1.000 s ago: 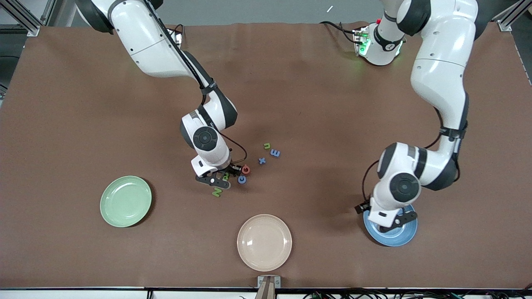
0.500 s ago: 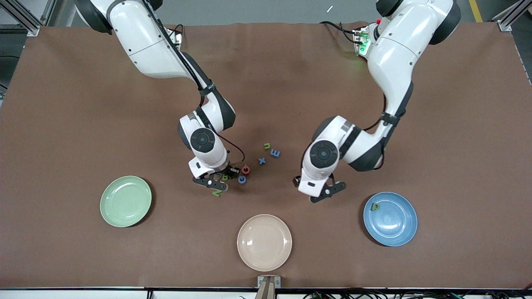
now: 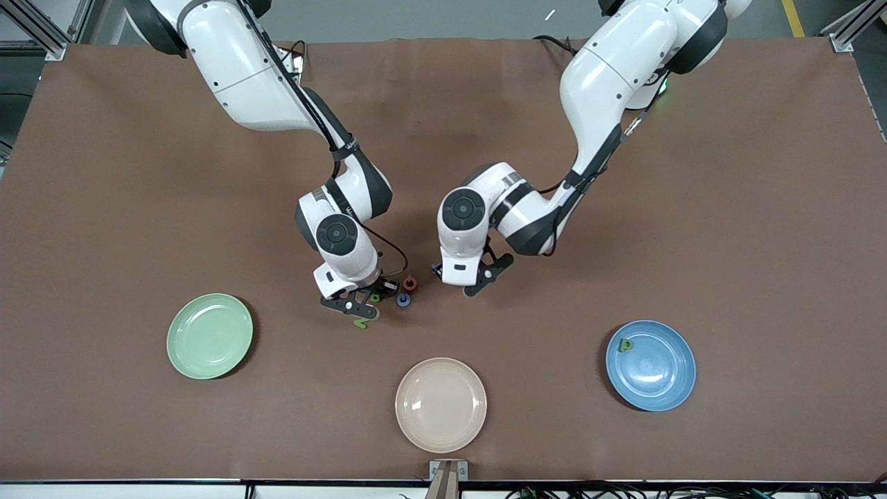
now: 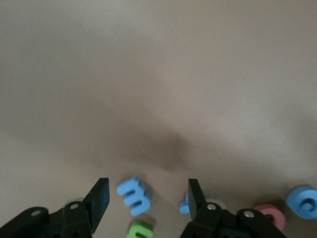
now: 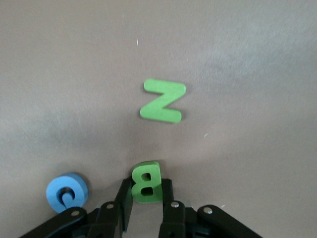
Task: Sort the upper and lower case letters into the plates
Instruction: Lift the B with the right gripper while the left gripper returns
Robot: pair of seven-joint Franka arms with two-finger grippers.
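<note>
My right gripper (image 3: 366, 303) is shut on a green letter B (image 5: 146, 183), low over the table (image 3: 138, 173), as its wrist view (image 5: 146, 191) shows. A green N (image 3: 361, 323), a blue Q (image 3: 402, 300) and a red letter (image 3: 409, 283) lie beside it. My left gripper (image 3: 463, 283) is open over a blue letter (image 4: 133, 194), a green letter (image 4: 140, 230) and a small blue letter (image 4: 184, 206); in the front view its hand hides them. A green p (image 3: 626, 344) lies on the blue plate (image 3: 658, 388). The pale green plate (image 3: 209, 335) holds nothing.
A cream-beige plate (image 3: 441, 404) sits at the table's near edge, between the two other plates. Both hands work close together over the letter cluster in the middle of the table.
My left arm swung from over the blue plate to over the letters in the middle, leaving the green p on that plate. My right gripper has barely moved, still on the B.
</note>
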